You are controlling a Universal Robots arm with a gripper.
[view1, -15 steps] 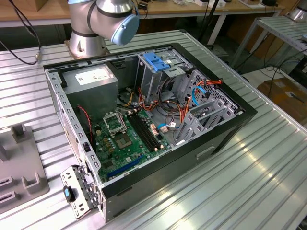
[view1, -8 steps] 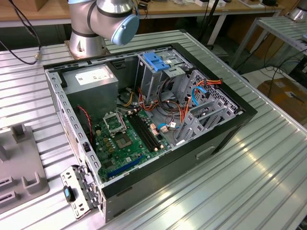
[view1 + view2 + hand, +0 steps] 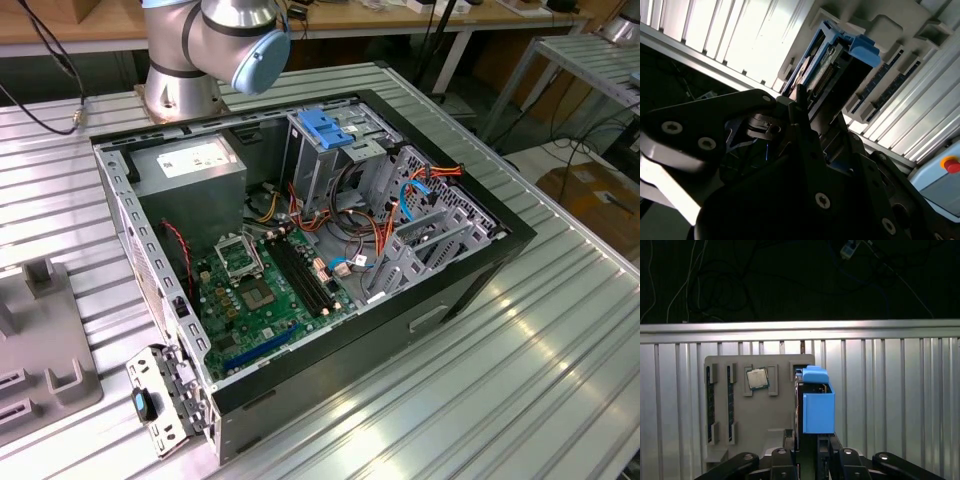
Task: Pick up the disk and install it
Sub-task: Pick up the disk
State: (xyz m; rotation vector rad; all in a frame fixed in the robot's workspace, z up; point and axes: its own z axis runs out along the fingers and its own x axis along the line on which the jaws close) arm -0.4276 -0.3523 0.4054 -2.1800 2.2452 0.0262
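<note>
Standing on edge, the disk (image 3: 818, 407) points lengthwise at the tool (image 3: 807, 447).

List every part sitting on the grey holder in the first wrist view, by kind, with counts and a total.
On the grey holder:
Processor chip: 1
Memory sticks: 2
Total: 3

A ribbed metal table (image 3: 520, 380) fronts wooden benches (image 3: 50, 25) — cardboard (image 3: 595, 200), perhaps, beyond.
</note>
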